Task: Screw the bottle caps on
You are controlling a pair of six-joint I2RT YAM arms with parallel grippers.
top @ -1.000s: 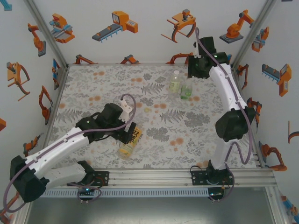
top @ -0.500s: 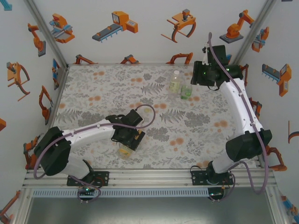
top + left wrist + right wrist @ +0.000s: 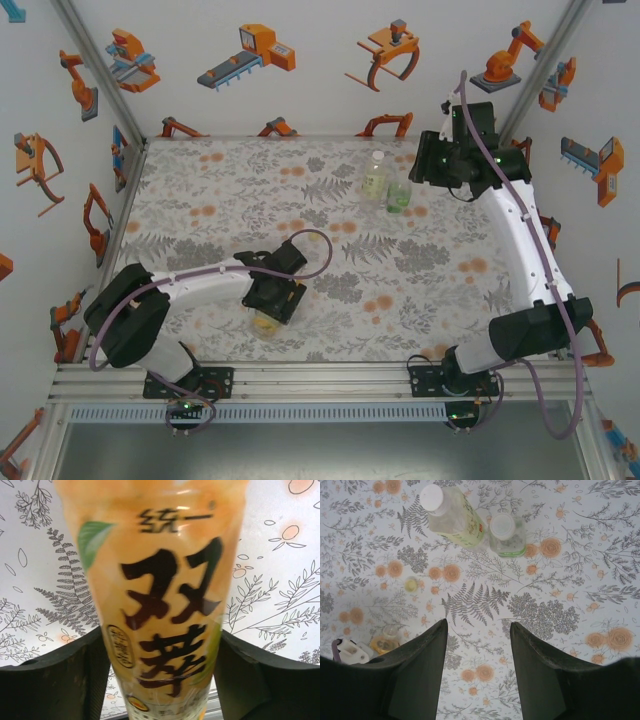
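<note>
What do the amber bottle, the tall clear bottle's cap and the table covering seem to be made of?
Amber bottle: probably thin translucent plastic, glossy, with bright highlights on its printed label.
White cap on the clear bottle: opaque plastic, smooth, looks matte.
Table covering: flat sheet printed with ferns and flowers, low sheen; cloth or vinyl, cannot tell.

Amber btl (image 3: 160,605) w/ yellow label, dark characters, is lying on its side near front edge. Clear btl (image 3: 457,525), white cap (image 3: 431,496) on, is standing at back beside short green btl (image 3: 509,542), also capped. Loose yellowish cap (image 3: 411,584) is lying mid-table.
</note>
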